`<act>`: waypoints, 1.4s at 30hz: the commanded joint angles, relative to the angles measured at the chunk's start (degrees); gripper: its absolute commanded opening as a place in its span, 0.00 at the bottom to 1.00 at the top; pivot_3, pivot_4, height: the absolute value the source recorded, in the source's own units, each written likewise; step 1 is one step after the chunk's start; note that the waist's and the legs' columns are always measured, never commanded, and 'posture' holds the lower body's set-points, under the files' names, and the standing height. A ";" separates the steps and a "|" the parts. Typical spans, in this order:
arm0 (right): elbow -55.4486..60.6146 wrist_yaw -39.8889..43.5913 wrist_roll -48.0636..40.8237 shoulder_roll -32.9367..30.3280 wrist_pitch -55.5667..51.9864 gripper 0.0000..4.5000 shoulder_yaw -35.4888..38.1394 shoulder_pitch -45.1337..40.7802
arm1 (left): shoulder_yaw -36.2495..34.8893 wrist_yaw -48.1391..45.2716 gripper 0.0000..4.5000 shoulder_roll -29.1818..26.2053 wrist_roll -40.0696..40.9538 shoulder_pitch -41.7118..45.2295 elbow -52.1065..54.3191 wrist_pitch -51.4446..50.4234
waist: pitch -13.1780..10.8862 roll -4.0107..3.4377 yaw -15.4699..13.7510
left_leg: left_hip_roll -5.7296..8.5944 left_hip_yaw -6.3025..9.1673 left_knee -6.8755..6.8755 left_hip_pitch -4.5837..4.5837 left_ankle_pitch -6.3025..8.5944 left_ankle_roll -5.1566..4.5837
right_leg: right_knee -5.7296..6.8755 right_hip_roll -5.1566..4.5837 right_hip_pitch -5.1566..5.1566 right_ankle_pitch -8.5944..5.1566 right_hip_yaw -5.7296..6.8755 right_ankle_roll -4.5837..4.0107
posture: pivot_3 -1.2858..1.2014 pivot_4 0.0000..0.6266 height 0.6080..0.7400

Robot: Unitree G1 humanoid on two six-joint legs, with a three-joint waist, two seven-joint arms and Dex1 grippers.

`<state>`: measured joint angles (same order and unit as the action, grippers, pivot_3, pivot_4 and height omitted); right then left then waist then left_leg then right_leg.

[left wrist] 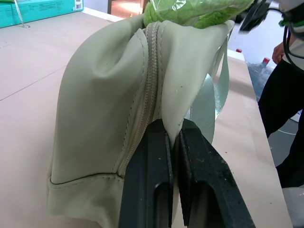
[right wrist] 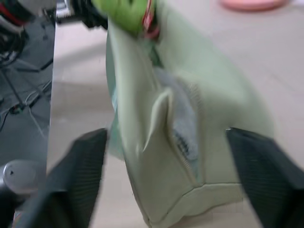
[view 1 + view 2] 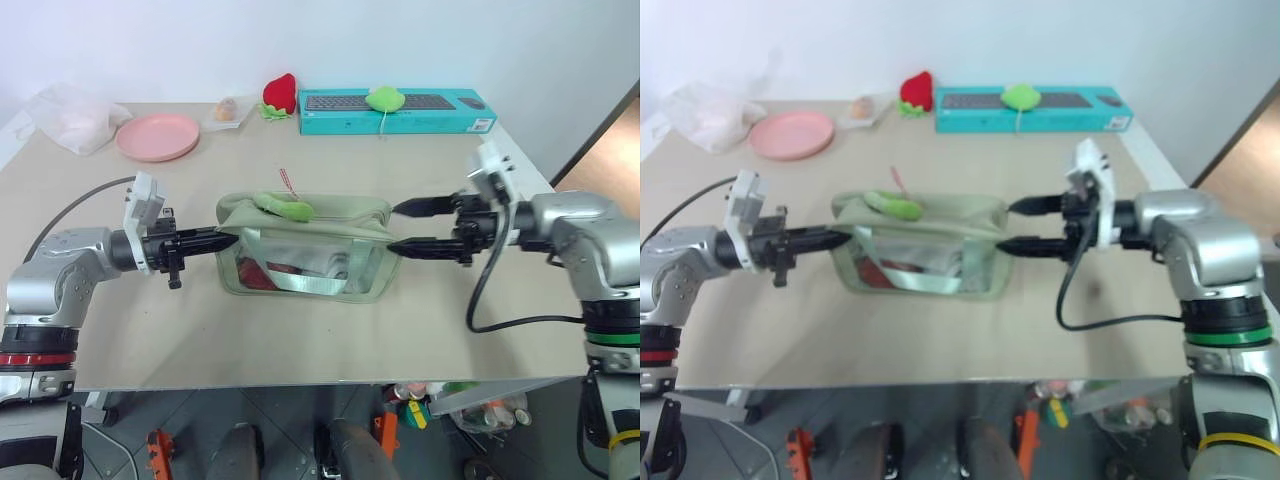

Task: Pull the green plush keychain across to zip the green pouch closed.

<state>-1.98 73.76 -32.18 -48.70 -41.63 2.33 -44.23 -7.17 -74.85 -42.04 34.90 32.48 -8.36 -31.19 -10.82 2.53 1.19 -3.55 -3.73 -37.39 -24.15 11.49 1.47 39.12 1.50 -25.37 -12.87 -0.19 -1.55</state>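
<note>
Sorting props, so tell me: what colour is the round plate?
Pink; the round plate shows best in the left eye view.

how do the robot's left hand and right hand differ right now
The left hand is shut, pinching the end of the pale sage-green fabric pouch; the right hand is open, its fingers apart at the pouch's other end, gripping nothing. Both point inward, level with the pouch, on the beige table.

**What's sitting on the worktop**

Beige worktop [image 3: 300, 330]: green pouch [image 3: 300, 262] mid-table, pink plate [image 3: 157, 136] and whitish plastic bag [image 3: 72, 117] at the far left, strawberry plush [image 3: 281, 95] beside a teal keyboard box [image 3: 395, 111] along the back.
</note>
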 commanded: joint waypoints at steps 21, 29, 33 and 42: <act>-0.15 -4.27 -3.64 17.56 -1.21 0.99 -7.50 -13.62 | 0.81 -0.15 0.00 1.23 -0.47 0.29 1.51 1.37 | 0.01 -0.01 -0.13 | 0.00 0.01 -0.01 -0.08 0.03 -0.05 | -0.02 -0.16 0.01 -0.01 0.01 0.14 | 0.52 0.24 1.00; -2.63 -3.62 -0.70 19.76 0.92 0.99 -10.19 -13.36 | 0.49 0.14 0.00 1.05 -0.33 -0.20 2.08 1.29 | 0.01 -0.01 -0.12 | -0.02 0.03 -0.02 -0.08 0.02 -0.05 | -0.02 -0.15 0.01 -0.01 0.05 0.13 | 0.52 0.24 1.00; -3.91 -3.10 0.03 20.59 1.56 0.99 -10.69 -13.44 | 0.44 0.22 0.00 1.02 -0.42 -0.53 2.35 1.39 | 0.01 -0.01 -0.12 | -0.02 0.03 -0.02 -0.08 0.02 -0.05 | -0.01 -0.15 0.01 -0.01 0.06 0.13 | 0.52 0.24 1.00; -7.15 -2.72 1.51 22.83 3.27 0.59 -10.64 -14.47 | 0.40 0.71 0.00 1.42 -0.05 -0.67 3.11 1.11 | 0.01 -0.01 -0.12 | -0.02 0.05 -0.02 -0.08 0.02 -0.05 | -0.01 -0.15 0.02 -0.01 0.07 0.13 | 0.52 0.24 1.00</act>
<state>-9.45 70.14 -30.32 -26.02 -39.22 -9.01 -56.81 -7.00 -74.14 -40.85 34.32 32.12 -7.20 -29.95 -10.80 2.52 1.07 -3.57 -3.69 -37.41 -24.23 11.52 1.42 39.10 1.35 -25.36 -12.89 -0.12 -1.43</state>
